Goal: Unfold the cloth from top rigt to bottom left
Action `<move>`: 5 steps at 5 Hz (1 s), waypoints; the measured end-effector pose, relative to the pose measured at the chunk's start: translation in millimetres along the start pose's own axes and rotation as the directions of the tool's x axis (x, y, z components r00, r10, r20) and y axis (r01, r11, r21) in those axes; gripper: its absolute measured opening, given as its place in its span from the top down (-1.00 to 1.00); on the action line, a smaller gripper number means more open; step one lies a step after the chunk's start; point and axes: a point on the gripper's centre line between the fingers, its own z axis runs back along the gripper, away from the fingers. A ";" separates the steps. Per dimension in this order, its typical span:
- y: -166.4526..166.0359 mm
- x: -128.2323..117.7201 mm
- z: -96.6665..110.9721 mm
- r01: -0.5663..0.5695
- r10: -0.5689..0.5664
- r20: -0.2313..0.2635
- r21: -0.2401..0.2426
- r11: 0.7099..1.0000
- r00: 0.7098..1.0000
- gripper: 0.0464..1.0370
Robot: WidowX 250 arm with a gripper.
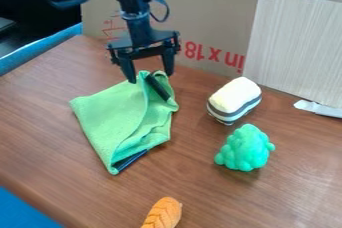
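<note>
So, the cloth [112,114] (green, rumpled) lies just below the end effector [150,77].

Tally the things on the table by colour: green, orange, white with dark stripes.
Green: 2 (cloth, lumpy broccoli-like toy)
Orange: 1 (bread-like toy with a scored top)
White with dark stripes: 1 (rounded block)
Total: 4
</note>
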 end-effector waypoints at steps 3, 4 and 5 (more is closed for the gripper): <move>7.7 0.6 -12.8 -0.002 0.002 -0.003 0.046 0.999 1.000 0.29; 6.6 -1.0 -12.5 0.010 -0.009 -0.015 0.033 0.999 1.000 0.75; 17.3 -2.4 2.8 0.011 -0.011 -0.038 -0.012 1.000 0.999 0.96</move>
